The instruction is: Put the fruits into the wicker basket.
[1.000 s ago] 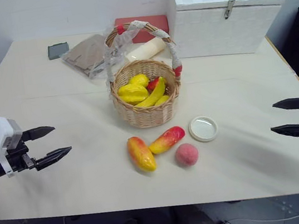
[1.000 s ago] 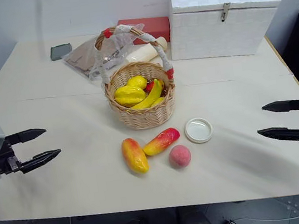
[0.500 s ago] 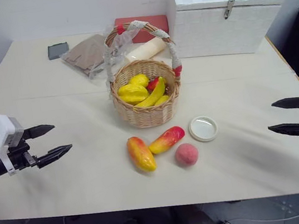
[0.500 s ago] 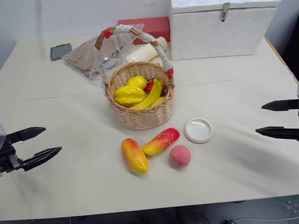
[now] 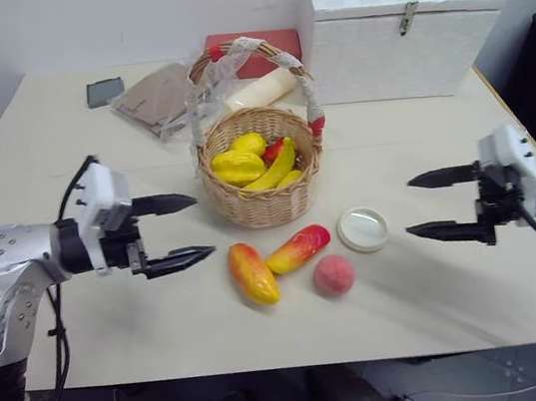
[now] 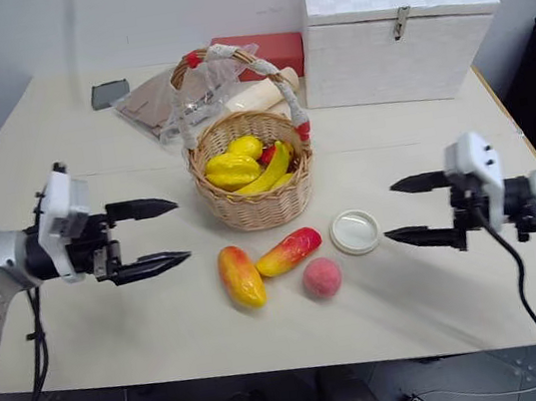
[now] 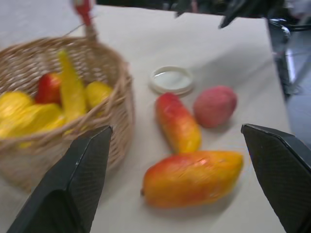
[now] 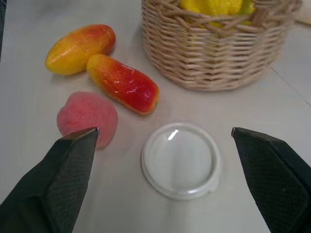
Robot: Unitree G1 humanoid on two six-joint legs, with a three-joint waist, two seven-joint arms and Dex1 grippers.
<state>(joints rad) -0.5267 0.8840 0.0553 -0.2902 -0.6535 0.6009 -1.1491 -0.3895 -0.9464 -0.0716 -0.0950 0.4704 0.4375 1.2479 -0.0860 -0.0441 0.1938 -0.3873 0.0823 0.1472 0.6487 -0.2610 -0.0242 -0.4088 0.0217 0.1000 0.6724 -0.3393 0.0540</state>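
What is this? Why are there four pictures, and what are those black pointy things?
It's a robot with two arms. Two pictures come from cameras on its head, looking down at a table. The other two come from cameras on its wrists. The black points are its fingers: the left end effector and right end effector, both open and holding nothing. On the table lie two mangoes, a peach, a white lid, and a basket already holding fruit.
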